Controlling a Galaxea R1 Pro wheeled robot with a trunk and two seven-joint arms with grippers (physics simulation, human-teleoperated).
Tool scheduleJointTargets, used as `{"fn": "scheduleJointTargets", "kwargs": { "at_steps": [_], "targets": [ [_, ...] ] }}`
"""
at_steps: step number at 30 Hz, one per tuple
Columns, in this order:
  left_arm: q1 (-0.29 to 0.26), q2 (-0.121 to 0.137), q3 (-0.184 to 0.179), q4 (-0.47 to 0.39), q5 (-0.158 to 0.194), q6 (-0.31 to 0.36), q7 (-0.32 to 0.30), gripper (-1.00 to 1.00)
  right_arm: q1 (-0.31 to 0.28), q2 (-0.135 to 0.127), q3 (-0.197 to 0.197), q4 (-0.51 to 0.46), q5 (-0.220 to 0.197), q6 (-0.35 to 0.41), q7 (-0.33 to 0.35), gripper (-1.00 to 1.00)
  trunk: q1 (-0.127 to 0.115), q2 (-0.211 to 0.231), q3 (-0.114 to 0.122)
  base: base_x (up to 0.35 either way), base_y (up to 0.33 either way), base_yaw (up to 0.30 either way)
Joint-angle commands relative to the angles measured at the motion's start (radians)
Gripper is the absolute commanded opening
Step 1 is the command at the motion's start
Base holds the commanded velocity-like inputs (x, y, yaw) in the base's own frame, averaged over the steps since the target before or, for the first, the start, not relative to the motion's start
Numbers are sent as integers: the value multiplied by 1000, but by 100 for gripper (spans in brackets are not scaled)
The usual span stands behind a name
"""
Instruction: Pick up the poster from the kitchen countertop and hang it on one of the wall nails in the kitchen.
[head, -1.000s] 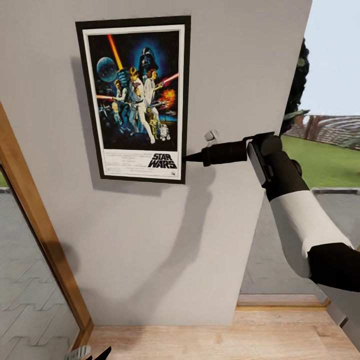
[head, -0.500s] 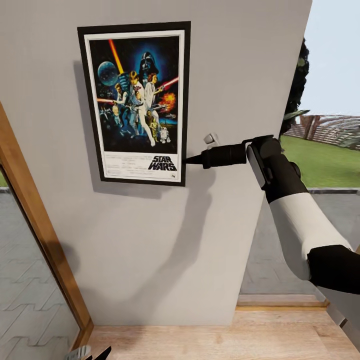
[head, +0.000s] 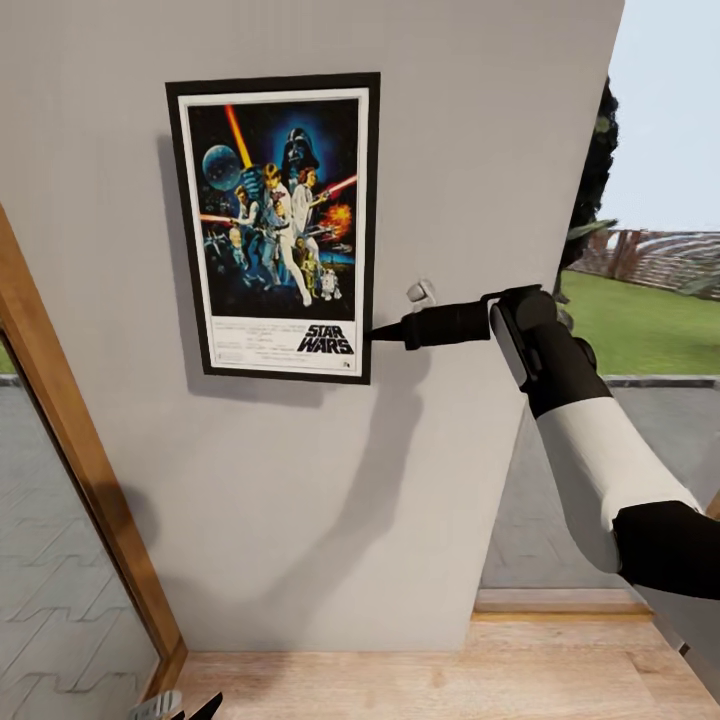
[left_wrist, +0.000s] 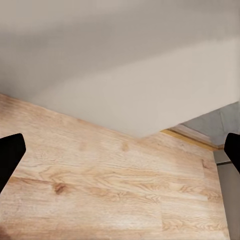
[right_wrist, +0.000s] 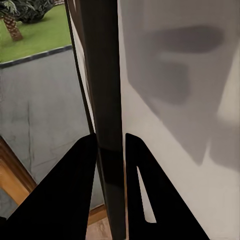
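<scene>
Placement step, judged from the frames: the upright rectangular Star Wars film poster with thin black frame and white border (head: 275, 225) is up against the plain pale grey wall (head: 300, 500), so what's left is seating its top on a nail and letting go. Going left to right: the left gripper (head: 175, 706) hangs low over the light wooden plank floor (left_wrist: 100, 185), fingers spread wide at the edges of its wrist view, nothing between them, out of the job. Poster sits slightly tilted, shadow along its left side, so it may not lie flat yet. No nail visible; probably hidden behind the frame, can't confirm. Right gripper (head: 385, 331) comes in from the right, black fingers (right_wrist: 75, 190) pinching the poster's right edge near the bottom corner; wrist view shows the dark frame edge (right_wrist: 107, 100) running straight up between the two fingers, wall just beside it. To do it well: small moves only, keep the frame parallel to the wall, level the top edge, ease down until it catches, then spread the fingers slowly and pull straight back so the edge isn't dragged. Risk: release before it catches and it drops to the floor.
</scene>
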Motion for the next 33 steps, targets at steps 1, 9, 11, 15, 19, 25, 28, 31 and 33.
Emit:
{"fn": "scheduleJointTargets", "kwargs": {
  "at_steps": [1, 9, 11, 15, 19, 25, 28, 31, 33],
  "targets": [
    [-1, 0, 8, 1, -8, -6, -3, 100, -1, -1, 1, 0, -3, 9, 3, -100, 1, -1, -1, 0, 0, 0],
    [-1, 0, 8, 1, -8, -6, -3, 100, 0, -1, 1, 0, -3, 9, 3, -100, 1, -1, -1, 198, 0, 0],
    [-1, 0, 8, 1, -8, -6, -3, 100, 0, -1, 1, 0, -4, 9, 3, -100, 1, -1, -1, 161, 0, 0],
    [-1, 0, 8, 1, -8, -6, -3, 100, 0, -1, 1, 0, -4, 9, 3, -100, 1, -1, -1, 54, 0, 0],
    [-1, 0, 8, 1, -8, -6, -3, 100, 0, -1, 1, 0, -4, 9, 3, -100, 1, -1, -1, 13, 0, 0],
    [-1, 0, 8, 1, -8, -6, -3, 100, 0, -1, 1, 0, -4, 6, 3, -100, 1, -1, -1, 3, 0, 0],
    [-1, 0, 8, 1, -8, -6, -3, 100, 0, -1, 1, 0, -4, -28, 3, -100, 1, -1, -1, 0, 0, 0],
    [-1, 1, 8, 1, -8, -6, -3, 100, 0, -1, 1, 1, -4, -67, 4, -100, 1, -1, -1, 0, 0, 0],
    [-1, 1, 8, 1, -8, -6, -3, 100, 1, -1, 1, 1, -4, -77, 4, -100, 1, -1, -1, 0, 0, 0]
  ]
}}
